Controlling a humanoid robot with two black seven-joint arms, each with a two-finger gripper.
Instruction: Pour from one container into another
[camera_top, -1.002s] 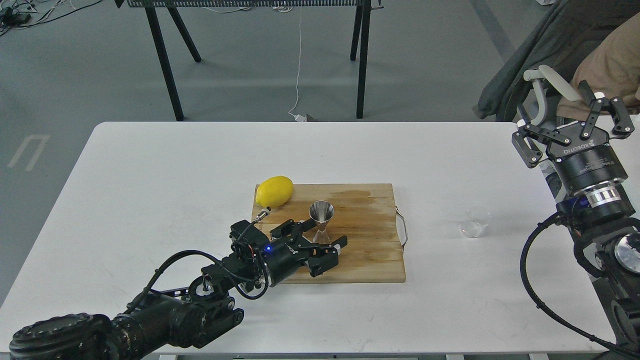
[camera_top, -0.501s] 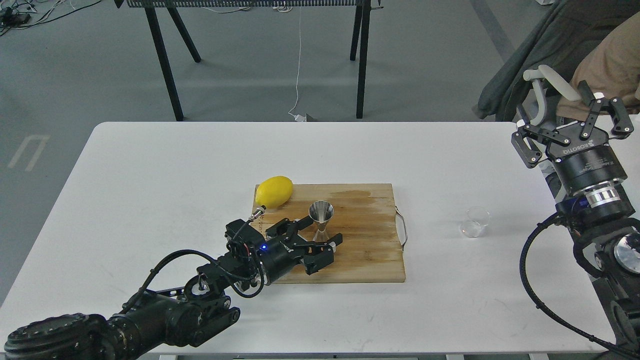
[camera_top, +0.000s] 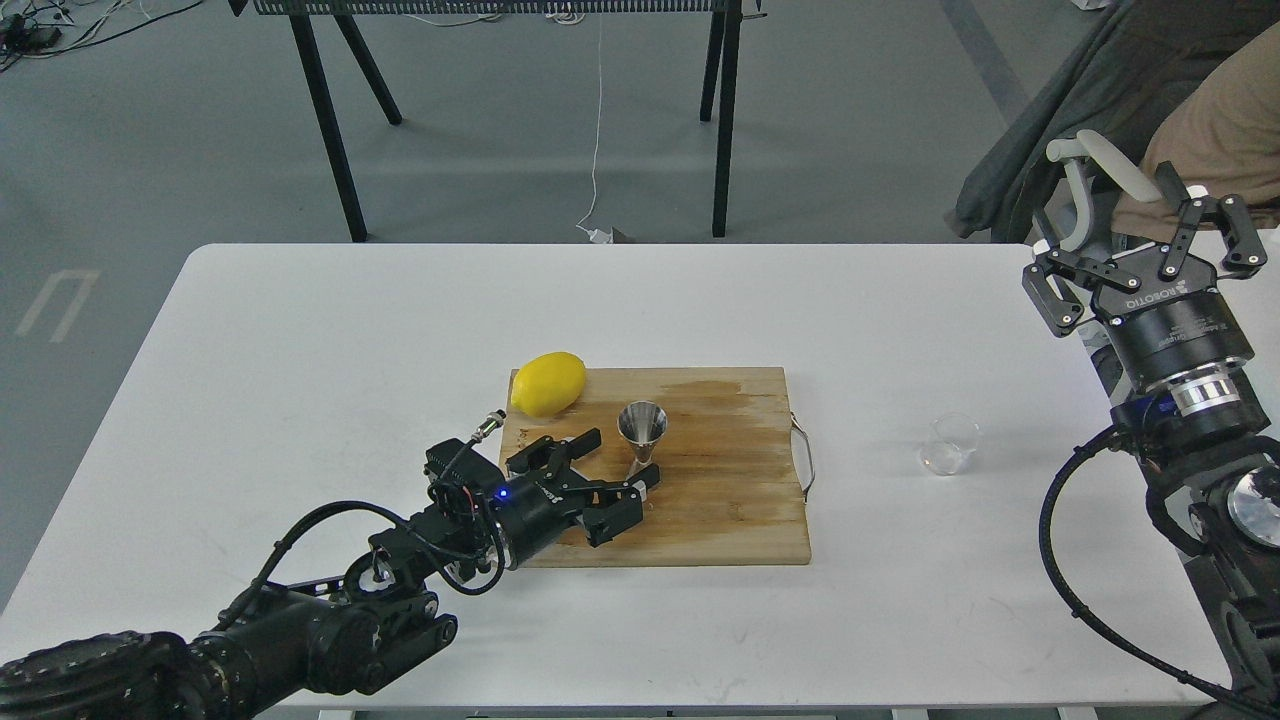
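Observation:
The steel hourglass jigger (camera_top: 642, 434) stands upright on the wooden cutting board (camera_top: 730, 480), wide cone up. My left gripper (camera_top: 612, 470) lies low over the board just left of the jigger, open, its fingertips close to the jigger's base but apart from it. The small clear glass cup (camera_top: 950, 443) stands alone on the white table to the right of the board. My right gripper (camera_top: 1150, 262) hangs open above the table's far right edge, well behind and right of the cup, holding nothing.
A yellow lemon (camera_top: 548, 382) rests on the board's far left corner. The board has a metal handle (camera_top: 806, 457) on its right end. A chair with clothing (camera_top: 1120, 110) stands past the right edge; a black-legged table (camera_top: 520, 100) stands behind.
My left gripper has drawn back to the left, away from the jigger it had straddled. The jigger, cup and right arm have stayed put.

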